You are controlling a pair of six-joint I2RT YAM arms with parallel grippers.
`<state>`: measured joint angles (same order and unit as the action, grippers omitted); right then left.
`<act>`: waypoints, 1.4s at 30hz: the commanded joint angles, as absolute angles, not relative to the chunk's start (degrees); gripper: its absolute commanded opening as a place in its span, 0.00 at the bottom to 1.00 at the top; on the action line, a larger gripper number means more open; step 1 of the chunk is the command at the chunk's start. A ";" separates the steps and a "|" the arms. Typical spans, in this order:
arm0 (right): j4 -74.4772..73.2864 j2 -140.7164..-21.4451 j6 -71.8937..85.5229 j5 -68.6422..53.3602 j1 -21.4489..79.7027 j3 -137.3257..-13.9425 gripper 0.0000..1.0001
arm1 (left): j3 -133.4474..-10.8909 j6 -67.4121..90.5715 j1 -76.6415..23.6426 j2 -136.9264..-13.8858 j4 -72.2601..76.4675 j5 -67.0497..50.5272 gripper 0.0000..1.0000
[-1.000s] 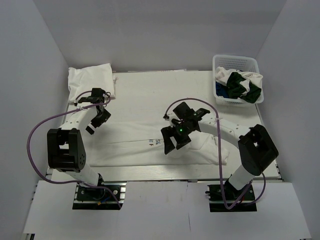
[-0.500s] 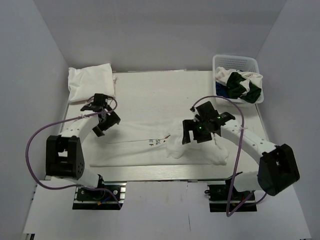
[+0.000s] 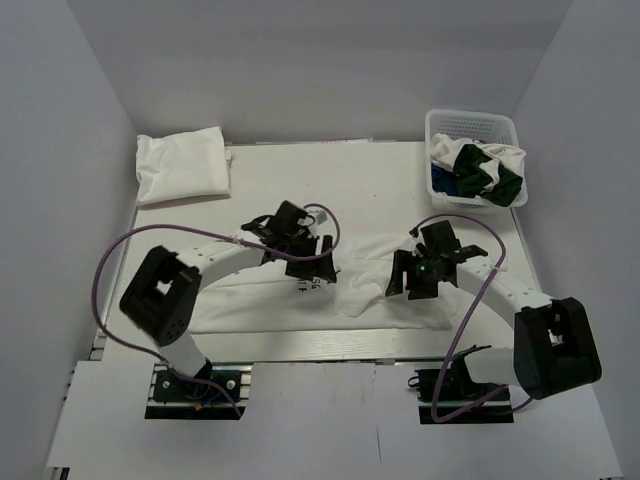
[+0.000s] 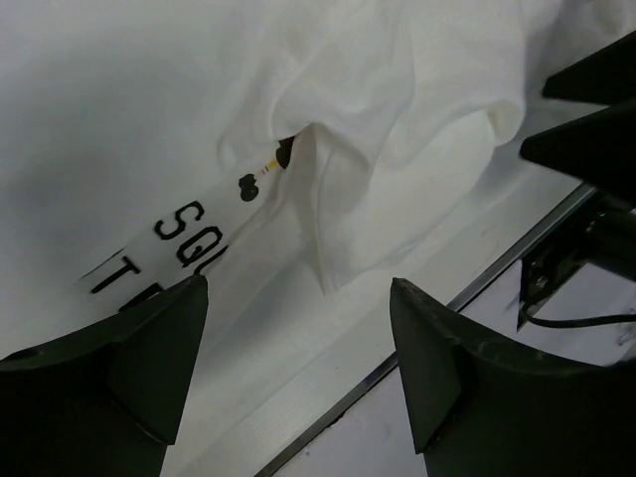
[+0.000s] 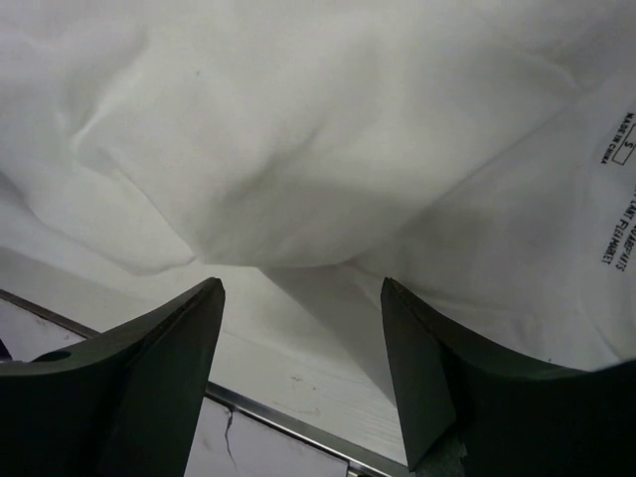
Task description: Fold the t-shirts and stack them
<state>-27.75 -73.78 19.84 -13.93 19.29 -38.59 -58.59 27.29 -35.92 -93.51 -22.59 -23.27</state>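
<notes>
A white t-shirt [image 3: 250,292] with black text lies spread across the near half of the table, its right part bunched into a heap [image 3: 362,290]. My left gripper [image 3: 312,262] is open and empty over the shirt's middle. In the left wrist view [image 4: 298,288] it hangs above a raised fold [image 4: 338,199] beside the text. My right gripper [image 3: 405,284] is open and empty at the heap's right side, just above white cloth [image 5: 298,119] in the right wrist view [image 5: 300,283]. A folded white shirt [image 3: 180,165] lies at the back left.
A white lattice basket [image 3: 470,125] at the back right holds crumpled white, dark green and blue shirts [image 3: 480,170]. The table's metal front rail [image 4: 477,290] runs close under both grippers and also shows in the right wrist view [image 5: 278,422]. Grey walls enclose the table.
My left arm has swung from the shirt's left edge to its middle. My right gripper has moved right, and the shirt's right part has bunched into a heap beside it.
</notes>
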 commanded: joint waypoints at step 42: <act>-45.79 -69.52 14.69 -38.14 11.52 -51.68 0.00 | -72.42 24.78 -45.97 -97.63 -33.57 -15.39 0.00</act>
